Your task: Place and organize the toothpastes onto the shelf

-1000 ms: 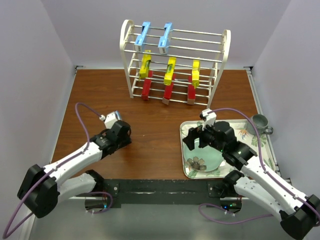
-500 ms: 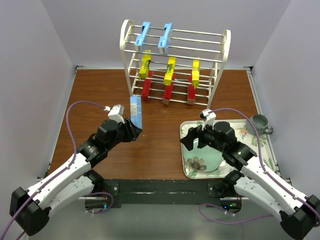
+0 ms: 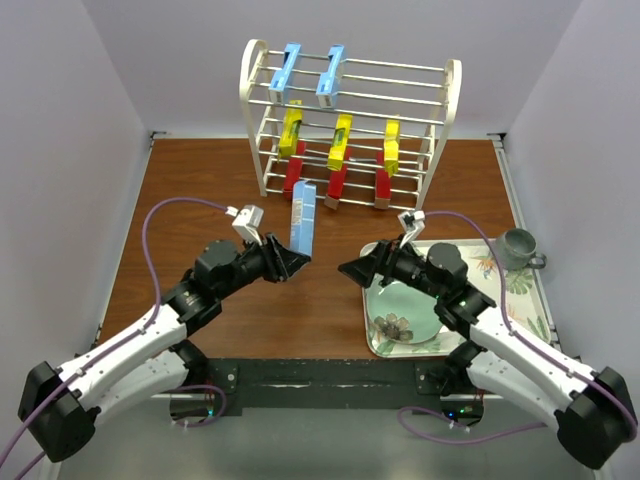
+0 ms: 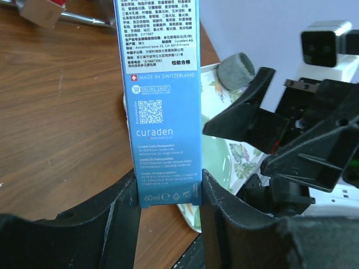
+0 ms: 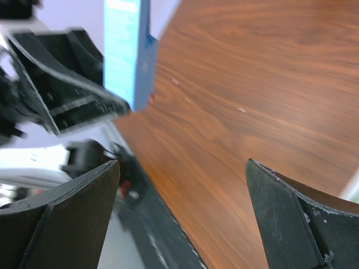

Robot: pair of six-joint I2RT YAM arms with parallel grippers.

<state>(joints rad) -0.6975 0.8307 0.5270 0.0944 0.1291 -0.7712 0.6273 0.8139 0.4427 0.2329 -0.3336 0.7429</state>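
My left gripper [image 3: 294, 259] [image 4: 168, 193] is shut on the lower end of a light blue toothpaste box [image 3: 302, 215] [image 4: 160, 101]. It holds the box upright above the table's middle. My right gripper [image 3: 352, 270] [image 5: 182, 162] stands wide open just right of it, pointing left at the box [image 5: 126, 50], with nothing between its fingers. The white wire shelf [image 3: 450, 100] stands at the back. Its top tier carries two light blue boxes [image 3: 288, 68]. Three yellow boxes [image 3: 341, 140] hang on the middle tier, and three red ones [image 3: 337, 185] below them.
A floral tray [image 3: 370, 330] with a pale green inside lies at the right, under the right arm. A grey cup [image 3: 520, 245] stands at its far right corner. Brown table [image 3: 200, 180] lies bare on the left, enclosed by white walls.
The left arm swung right and forward, bringing the blue box upright into view at the table's middle. The right gripper turned left off the tray toward the box, staying open.
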